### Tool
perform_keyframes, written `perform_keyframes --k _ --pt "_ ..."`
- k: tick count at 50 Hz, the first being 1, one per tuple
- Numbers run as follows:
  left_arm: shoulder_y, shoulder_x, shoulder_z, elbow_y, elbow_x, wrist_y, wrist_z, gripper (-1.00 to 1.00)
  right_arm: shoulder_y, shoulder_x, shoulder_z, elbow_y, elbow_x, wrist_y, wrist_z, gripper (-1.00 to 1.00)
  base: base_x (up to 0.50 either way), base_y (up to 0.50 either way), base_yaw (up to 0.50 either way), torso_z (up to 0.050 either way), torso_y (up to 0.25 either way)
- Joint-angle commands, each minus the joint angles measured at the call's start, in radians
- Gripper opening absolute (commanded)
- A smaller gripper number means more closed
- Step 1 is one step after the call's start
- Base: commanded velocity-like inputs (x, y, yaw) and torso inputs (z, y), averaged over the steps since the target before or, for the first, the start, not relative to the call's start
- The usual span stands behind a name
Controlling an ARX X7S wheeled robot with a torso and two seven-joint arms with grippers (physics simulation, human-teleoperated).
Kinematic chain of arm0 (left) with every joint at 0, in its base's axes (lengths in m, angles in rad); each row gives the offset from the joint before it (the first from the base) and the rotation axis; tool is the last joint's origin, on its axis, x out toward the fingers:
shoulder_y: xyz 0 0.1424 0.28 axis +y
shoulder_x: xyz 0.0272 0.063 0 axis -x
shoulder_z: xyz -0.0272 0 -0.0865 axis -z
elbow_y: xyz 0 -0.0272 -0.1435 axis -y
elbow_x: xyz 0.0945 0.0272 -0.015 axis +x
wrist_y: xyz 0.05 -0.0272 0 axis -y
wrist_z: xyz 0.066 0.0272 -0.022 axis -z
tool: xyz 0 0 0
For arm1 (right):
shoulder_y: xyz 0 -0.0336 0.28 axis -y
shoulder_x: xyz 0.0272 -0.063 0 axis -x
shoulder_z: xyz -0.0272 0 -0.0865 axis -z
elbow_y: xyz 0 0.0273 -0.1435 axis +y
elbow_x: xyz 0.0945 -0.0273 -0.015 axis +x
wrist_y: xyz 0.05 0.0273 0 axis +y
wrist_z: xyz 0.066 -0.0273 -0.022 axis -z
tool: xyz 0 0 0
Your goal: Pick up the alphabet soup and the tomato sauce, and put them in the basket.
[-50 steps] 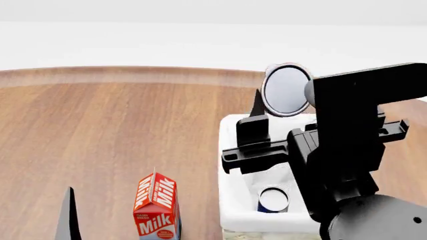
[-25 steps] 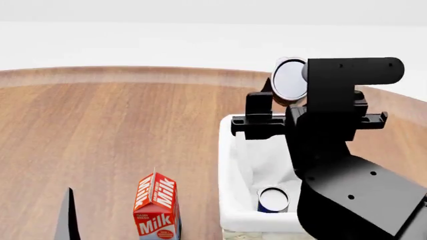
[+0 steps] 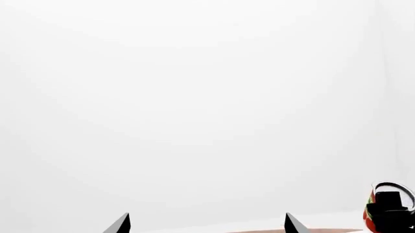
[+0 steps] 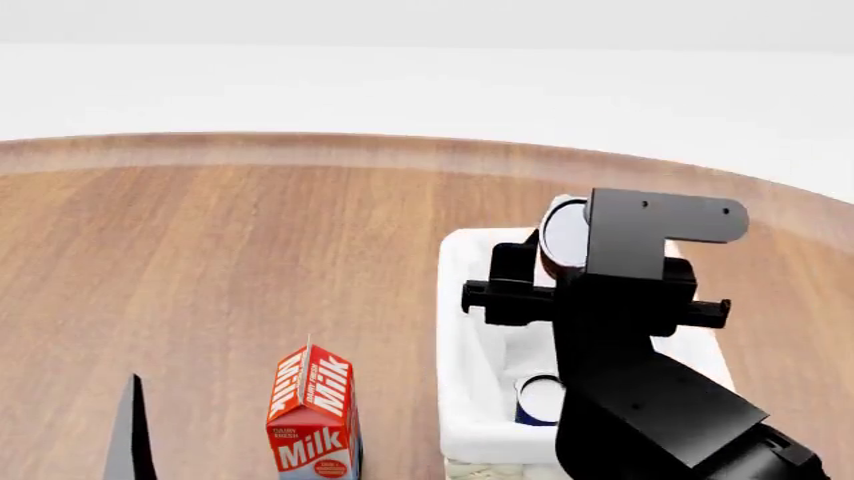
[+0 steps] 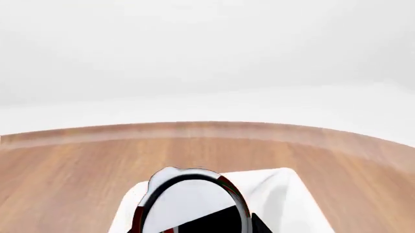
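Only the head view shows the alphabet soup (image 4: pixel 543 398) lying nearest in the basket (image 4: pixel 458 400). Farther, the right pincer (image 4: pixel 547 262) grips the red-labelled tomato sauce (image 4: pixel 563 235) above it; the left pincer (image 3: pixel 206 224) is spread empty.

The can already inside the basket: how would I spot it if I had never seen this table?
Find the white-lined basket on the wooden table, right of the milk carton. Low in its near end stands the alphabet soup, showing a silvery-white top and a blue side. The tomato sauce, red-sided, is instead in the right gripper above the basket.
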Motion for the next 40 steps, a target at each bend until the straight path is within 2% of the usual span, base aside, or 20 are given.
perform_keyframes --k 1,20,40 --pt "0.007 -0.004 -0.003 -0.008 -0.002 0.015 -0.001 1.0 -0.043 -0.048 0.009 0.085 0.004 0.026 -0.011 -1.0 0.0 0.0 0.0 0.0 0.0" --pt "0.009 -0.002 0.005 -0.015 0.003 0.02 -0.004 1.0 -0.103 -0.083 0.003 0.203 0.035 0.041 -0.038 -1.0 0.0 0.0 0.0 0.0 0.001" --pt "0.003 -0.003 0.01 -0.01 0.001 0.012 -0.006 1.0 -0.108 -0.089 0.0 0.203 0.023 0.042 -0.04 -1.0 0.0 0.0 0.0 0.001 0.0"
